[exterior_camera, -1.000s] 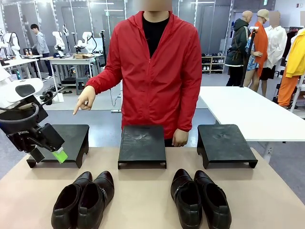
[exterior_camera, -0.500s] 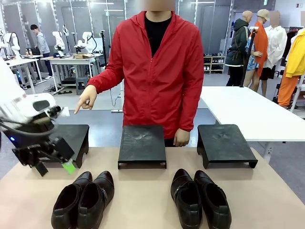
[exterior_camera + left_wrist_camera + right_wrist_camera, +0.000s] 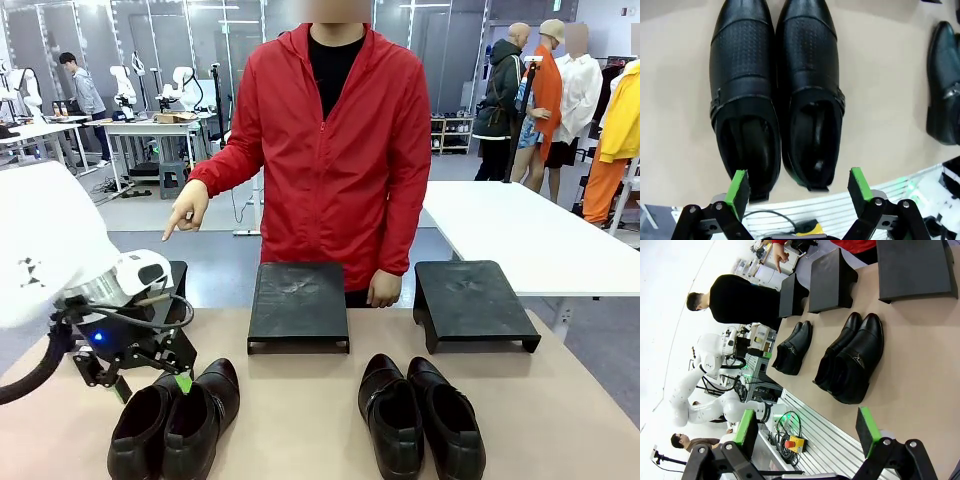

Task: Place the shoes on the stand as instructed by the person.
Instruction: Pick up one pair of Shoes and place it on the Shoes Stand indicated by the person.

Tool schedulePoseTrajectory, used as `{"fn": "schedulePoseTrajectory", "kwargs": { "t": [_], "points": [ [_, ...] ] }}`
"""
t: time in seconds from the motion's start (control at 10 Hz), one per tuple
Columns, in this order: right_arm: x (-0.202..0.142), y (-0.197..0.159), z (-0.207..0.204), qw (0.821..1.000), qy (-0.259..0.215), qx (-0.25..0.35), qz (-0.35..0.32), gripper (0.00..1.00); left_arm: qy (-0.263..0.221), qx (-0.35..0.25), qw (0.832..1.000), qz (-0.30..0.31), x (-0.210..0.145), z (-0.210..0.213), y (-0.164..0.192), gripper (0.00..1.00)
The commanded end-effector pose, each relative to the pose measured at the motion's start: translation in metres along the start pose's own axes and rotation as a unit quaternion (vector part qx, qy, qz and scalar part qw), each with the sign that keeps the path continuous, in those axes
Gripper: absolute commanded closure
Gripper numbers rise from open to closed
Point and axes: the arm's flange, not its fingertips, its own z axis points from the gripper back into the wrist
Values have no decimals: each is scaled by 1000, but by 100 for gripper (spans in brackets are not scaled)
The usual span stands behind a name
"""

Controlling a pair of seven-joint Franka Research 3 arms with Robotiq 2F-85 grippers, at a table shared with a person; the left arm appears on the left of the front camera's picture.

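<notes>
Hanging released, left pincer (image 3: pixel 797 172) hovers just above the left shoe pair (image 3: pixel 805 75).

Workshop hall: grey floor (image 3: pixel 215 262), glass panels (image 3: pixel 440 50).
Far beyond the left claw (image 3: pixel 152 388) stands a bench (image 3: pixel 150 127); well off to the claw's right, a long white table (image 3: pixel 520 235), and past that table a low shelf (image 3: pixel 446 135) against the panels.

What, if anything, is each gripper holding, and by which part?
Nothing. The left gripper hangs open above one pair of shoes; the right gripper is open and empty.
</notes>
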Motion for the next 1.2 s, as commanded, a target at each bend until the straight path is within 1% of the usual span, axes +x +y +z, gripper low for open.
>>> {"fn": "schedulePoseTrajectory", "kwargs": {
  "t": [0.0, 0.3, 0.6, 0.8, 0.9, 1.0, 1.1],
  "points": [
    [2, 0, 2, 1000, -3, 5, 12, 0, 1, 15, 1000, 7, 14, -17, -8, 0],
    [2, 0, 2, 1000, -3, 5, 12, 0, 25, 25, 999, 7, 19, -37, -11, 0],
    [2, 0, 2, 1000, -3, 5, 12, 0, 31, 54, 998, 18, 21, -53, -14, 0],
    [2, 0, 2, 1000, -3, 5, 12, 0, 34, 62, 997, 23, 20, -65, -14, 0],
    [2, 0, 2, 1000, -3, 5, 12, 0, 34, 76, 996, 31, 20, -71, -12, 12],
    [2, 0, 2, 1000, -3, 5, 12, 0, 41, 77, 996, 30, 19, -74, -13, 40],
    [2, 0, 2, 1000, -3, 5, 12, 0, 41, 81, 996, 25, 19, -76, -13, 72]
  ]
}}
